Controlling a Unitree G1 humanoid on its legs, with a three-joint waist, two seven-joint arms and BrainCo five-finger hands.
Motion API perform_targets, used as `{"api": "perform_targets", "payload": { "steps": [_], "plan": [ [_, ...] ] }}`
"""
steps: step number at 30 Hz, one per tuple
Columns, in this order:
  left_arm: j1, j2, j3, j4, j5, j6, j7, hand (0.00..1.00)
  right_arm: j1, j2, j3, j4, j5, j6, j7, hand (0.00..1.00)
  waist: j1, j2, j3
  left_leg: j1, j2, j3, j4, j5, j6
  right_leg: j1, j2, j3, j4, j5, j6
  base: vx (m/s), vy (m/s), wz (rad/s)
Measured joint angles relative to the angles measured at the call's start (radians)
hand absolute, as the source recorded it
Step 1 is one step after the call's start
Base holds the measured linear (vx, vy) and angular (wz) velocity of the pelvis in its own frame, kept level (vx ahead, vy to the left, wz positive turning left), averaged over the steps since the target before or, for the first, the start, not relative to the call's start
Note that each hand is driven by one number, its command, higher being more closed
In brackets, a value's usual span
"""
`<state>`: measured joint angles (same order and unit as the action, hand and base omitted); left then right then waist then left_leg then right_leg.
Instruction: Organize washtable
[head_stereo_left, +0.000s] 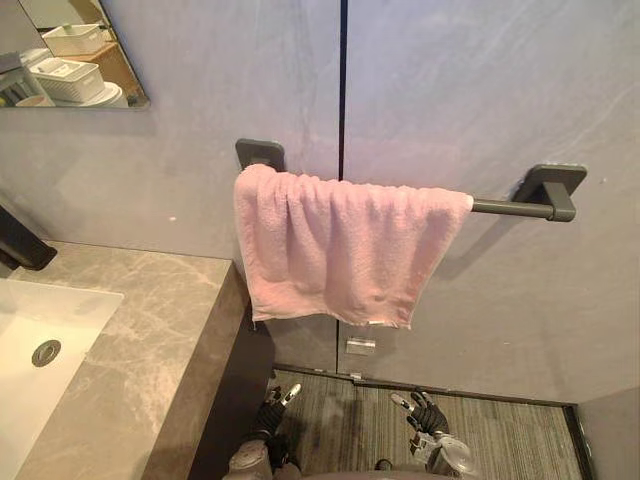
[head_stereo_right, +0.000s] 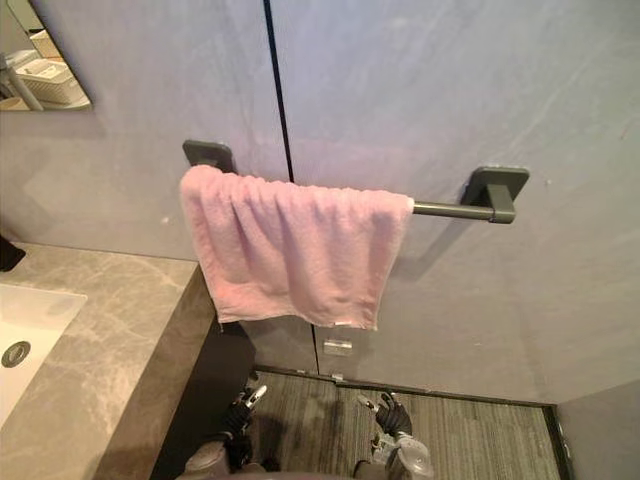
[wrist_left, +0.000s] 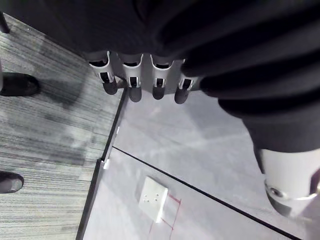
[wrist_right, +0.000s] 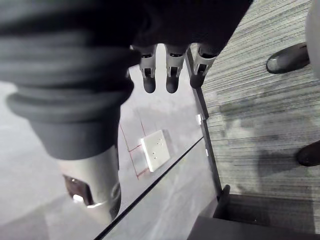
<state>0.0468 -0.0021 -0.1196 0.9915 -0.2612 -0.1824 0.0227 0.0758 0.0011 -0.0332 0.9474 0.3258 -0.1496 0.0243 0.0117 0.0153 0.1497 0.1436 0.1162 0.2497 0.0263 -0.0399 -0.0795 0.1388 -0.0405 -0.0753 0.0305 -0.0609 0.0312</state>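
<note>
- Towel, pink, is draped over the rail, well above the fingers of both hands.
- Left hand and right hand are held low, with fingers relaxed and nothing grasped.
- Soft, light, limp cloth is expected. A pinch at the top fold, on the rail, is judged best, as a loose corner could slip.

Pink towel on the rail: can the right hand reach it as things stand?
Probably yes: the right hand hangs open and empty below the pink towel, with nothing between them; it only needs raising.
</note>
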Motion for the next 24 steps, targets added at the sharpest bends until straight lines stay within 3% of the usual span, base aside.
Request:
{"api": "perform_targets", "payload": {
  "steps": [9,16,24],
  "plan": [
    [0.023,0.005,-0.008,-0.048,-0.010,-0.022,0.052,0.00,-0.004,-0.020,0.002,0.027,-0.004,-0.001,-0.004,0.00,0.001,0.001,-0.003,0.020,-0.001,-0.011,-0.033,0.013,-0.007,0.016,0.006,-0.007,-0.016,0.001,-0.001,-0.01,-0.020,0.01],
    [0.168,0.014,0.037,-0.419,-0.037,-0.063,0.125,0.00,0.006,-0.039,0.054,0.006,-0.003,-0.001,-0.008,0.00,0.004,-0.002,-0.007,0.019,-0.011,-0.050,-0.037,0.014,-0.006,0.033,-0.001,-0.035,-0.021,-0.003,0.001,0.00,-0.006,0.12],
    [0.270,0.011,0.092,-0.760,0.008,-0.070,0.189,0.00,0.073,-0.049,0.084,-0.083,-0.006,0.003,0.001,0.00,0.006,-0.015,-0.030,0.014,-0.017,-0.074,-0.037,0.012,-0.004,0.028,-0.011,-0.058,0.007,-0.030,0.008,-0.02,-0.012,0.09]
  ]
}}
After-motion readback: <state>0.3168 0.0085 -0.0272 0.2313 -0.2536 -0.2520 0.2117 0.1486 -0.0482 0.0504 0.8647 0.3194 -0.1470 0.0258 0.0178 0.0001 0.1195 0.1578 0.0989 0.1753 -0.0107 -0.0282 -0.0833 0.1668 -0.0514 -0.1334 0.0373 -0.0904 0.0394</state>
